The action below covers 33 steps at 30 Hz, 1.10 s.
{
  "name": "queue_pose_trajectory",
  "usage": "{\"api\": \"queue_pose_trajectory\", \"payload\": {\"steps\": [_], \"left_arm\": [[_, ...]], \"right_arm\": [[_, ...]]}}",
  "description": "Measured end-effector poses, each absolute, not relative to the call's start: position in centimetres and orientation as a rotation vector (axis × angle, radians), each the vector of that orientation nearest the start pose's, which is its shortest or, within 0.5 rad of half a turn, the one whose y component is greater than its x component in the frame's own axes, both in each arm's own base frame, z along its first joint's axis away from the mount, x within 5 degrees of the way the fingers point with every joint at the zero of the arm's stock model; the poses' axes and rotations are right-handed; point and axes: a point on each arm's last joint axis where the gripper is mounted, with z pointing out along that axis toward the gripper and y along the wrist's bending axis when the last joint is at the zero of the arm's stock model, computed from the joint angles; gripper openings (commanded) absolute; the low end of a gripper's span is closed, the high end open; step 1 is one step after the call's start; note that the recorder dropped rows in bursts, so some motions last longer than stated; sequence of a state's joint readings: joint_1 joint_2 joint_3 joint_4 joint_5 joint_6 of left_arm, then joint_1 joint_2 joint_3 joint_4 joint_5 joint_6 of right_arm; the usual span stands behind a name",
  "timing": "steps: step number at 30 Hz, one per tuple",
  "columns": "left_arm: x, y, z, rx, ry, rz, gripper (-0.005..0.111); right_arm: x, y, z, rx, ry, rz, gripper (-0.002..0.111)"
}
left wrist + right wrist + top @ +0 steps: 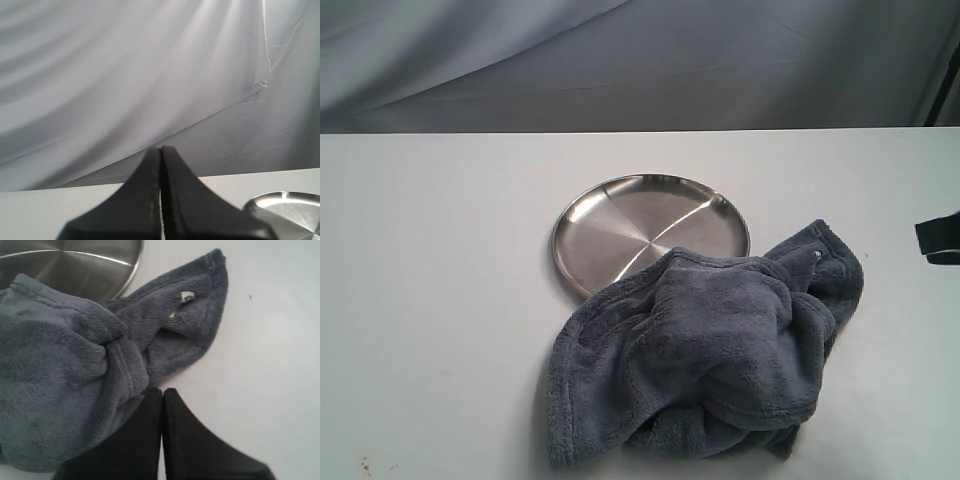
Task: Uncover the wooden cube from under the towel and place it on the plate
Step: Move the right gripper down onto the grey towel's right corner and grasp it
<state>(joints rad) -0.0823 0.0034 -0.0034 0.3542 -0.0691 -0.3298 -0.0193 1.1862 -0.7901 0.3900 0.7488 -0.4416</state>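
Exterior view: fluffy grey towel [710, 350] bunched, overlapping the shiny plate [620, 215].

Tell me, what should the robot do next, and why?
Probably open the right gripper and grab the towel's edge beside it: the gripper is shut, holding nothing, and the towel lies heaped, partly over the plate, with no cube showing.

Robotics lab test station, staged like a studio set. Bare white bench [440, 300] carries just two props: steel plate [620, 225] and grey towel [710, 350], heaped over plate's near-right rim. Pale draped backdrop cloth [620, 60] hangs behind plate, filling entire background. Black left gripper [161, 150] and right gripper [162, 390] loom in wrist views. Dark arm part [940, 238] juts in at frame edge, right of plate.
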Motion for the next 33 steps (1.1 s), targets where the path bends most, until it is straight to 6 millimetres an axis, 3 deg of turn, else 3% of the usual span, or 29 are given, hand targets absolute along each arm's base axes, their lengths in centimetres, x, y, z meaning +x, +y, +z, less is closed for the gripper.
{"api": "queue_pose_trajectory", "payload": {"steps": [6, 10, 15, 17, 26, 33], "left_arm": [[5.5, -0.7, 22.0, 0.095, 1.416, -0.065, 0.000], [5.5, -0.7, 22.0, 0.095, 1.416, -0.065, 0.000], [5.5, -0.7, 22.0, 0.095, 1.416, -0.065, 0.000], [5.5, -0.7, 22.0, 0.095, 1.416, -0.065, 0.000], [5.5, -0.7, 22.0, 0.095, 1.416, -0.065, 0.000], [5.5, -0.7, 22.0, 0.095, 1.416, -0.065, 0.000]], "right_arm": [[24.9, 4.4, 23.8, -0.448, 2.556, 0.402, 0.001], [25.6, 5.8, 22.5, -0.540, 2.562, 0.370, 0.023], [26.1, 6.1, 21.1, -0.547, 2.612, 0.378, 0.061], [26.3, 6.2, 20.2, -0.537, 2.652, 0.399, 0.070], [27.2, 6.7, 16.4, -0.483, 2.783, 0.495, 0.074], [27.9, 6.6, 13.7, -0.533, 2.835, 0.474, 0.073]]}}
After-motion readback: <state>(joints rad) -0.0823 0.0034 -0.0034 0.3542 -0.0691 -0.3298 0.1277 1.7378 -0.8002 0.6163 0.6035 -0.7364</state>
